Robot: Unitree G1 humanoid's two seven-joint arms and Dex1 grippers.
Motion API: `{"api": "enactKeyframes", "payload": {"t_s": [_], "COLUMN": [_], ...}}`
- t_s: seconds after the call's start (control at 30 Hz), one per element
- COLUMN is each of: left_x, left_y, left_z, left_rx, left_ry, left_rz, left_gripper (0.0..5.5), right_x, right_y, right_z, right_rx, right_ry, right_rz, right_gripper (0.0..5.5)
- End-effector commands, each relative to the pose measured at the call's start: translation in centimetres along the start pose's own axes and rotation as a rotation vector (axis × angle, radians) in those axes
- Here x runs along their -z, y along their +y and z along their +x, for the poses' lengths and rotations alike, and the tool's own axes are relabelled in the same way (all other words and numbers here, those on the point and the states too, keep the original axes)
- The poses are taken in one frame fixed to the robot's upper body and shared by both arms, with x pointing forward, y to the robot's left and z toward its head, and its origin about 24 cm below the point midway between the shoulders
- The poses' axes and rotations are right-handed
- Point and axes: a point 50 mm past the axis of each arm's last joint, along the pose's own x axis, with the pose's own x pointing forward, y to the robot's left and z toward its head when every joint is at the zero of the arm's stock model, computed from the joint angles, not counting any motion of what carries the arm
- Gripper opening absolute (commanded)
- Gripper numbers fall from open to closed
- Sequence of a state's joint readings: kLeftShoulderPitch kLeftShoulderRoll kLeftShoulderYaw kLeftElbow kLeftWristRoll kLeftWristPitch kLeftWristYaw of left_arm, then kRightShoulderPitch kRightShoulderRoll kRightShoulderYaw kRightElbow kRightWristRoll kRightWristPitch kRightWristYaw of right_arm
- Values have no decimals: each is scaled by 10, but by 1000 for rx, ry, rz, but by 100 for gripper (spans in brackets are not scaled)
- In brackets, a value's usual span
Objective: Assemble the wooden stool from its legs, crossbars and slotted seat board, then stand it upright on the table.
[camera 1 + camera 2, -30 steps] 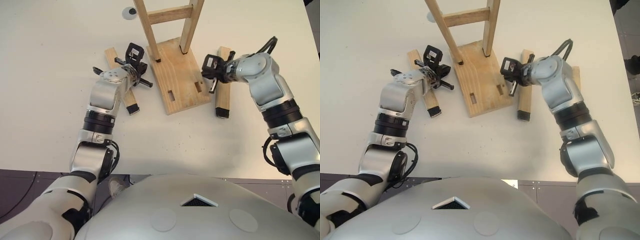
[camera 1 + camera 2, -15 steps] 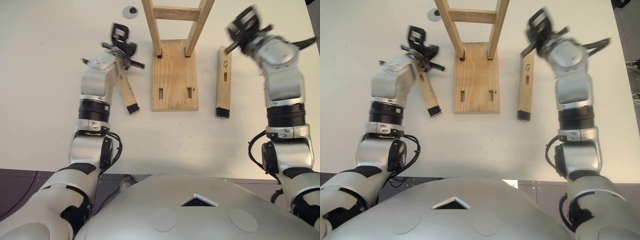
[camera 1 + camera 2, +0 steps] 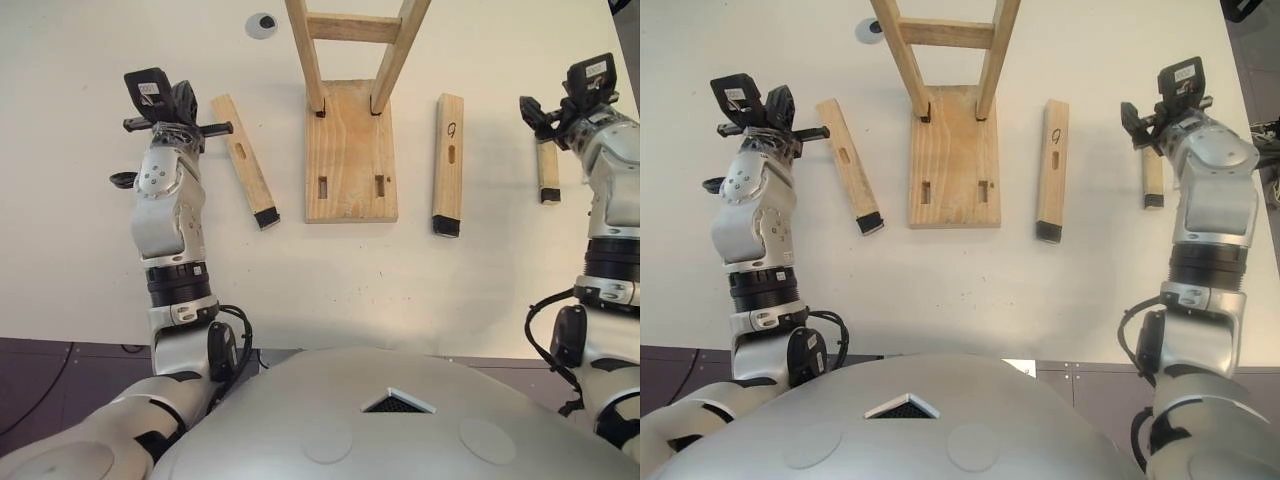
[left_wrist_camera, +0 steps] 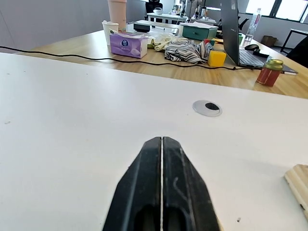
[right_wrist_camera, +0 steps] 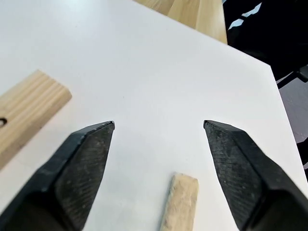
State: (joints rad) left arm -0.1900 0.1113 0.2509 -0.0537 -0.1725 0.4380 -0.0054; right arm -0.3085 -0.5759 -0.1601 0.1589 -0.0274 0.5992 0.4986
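**Layout.** The seat board (image 3: 350, 150) lies flat at the middle of the table (image 3: 80, 260), slots facing up, so legs can be pressed in from above. The far pair of slots holds the standing legs (image 3: 308, 60), joined by the upper crossbar (image 3: 352, 27). The near pair of slots is empty.

The left leg (image 3: 244, 160) lies just left of the board and the right leg (image 3: 449, 163) just right of it. Each lies flat with its slot facing up and its black-capped foot toward the robot. This split appears intended to give each arm its own part.

**Grippers.** The short crossbar (image 3: 546, 172) lies farther right, well apart from the board. The right gripper (image 5: 159, 126) hangs near its far end with fingers (image 5: 84, 159) spread wide and the bar's end visible between them — judged a pre-grasp stance. The left gripper (image 4: 161, 144) is held over bare table left of the left leg, fingers pressed together and gripping nothing.

**Materials.** All parts are pale unfinished wood, rectangular in section, with visible grain and squared edges. The slots are small rectangular cuts. The finger pads are black with fine cross-hatching — likely adequate grip on smooth wood.
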Motion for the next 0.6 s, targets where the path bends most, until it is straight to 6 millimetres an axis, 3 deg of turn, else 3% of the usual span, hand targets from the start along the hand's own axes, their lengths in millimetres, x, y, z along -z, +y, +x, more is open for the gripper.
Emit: {"api": "enactKeyframes", "payload": {"t_s": [0.03,0.2,0.3,0.37,0.6], "left_x": [-5,-13,-21,-24,-24], "left_y": [17,38,41,43,40], "left_z": [-17,-22,-23,-25,-25], "left_rx": [-87,-153,-149,-152,-148], "left_ry": [-40,-70,-91,-99,-106], "left_rz": [-33,-20,-23,-18,-21], "left_gripper": [0,0,0,0,0], "right_x": [8,34,68,81,70], "right_y": [-19,-7,12,16,11], "right_z": [-18,-35,-49,-54,-53], "right_rx": [22,-50,-92,-82,-29], "right_ry": [65,143,265,298,172], "right_rz": [22,22,109,132,132], "right_gripper": [368,368,368,368,368]}}
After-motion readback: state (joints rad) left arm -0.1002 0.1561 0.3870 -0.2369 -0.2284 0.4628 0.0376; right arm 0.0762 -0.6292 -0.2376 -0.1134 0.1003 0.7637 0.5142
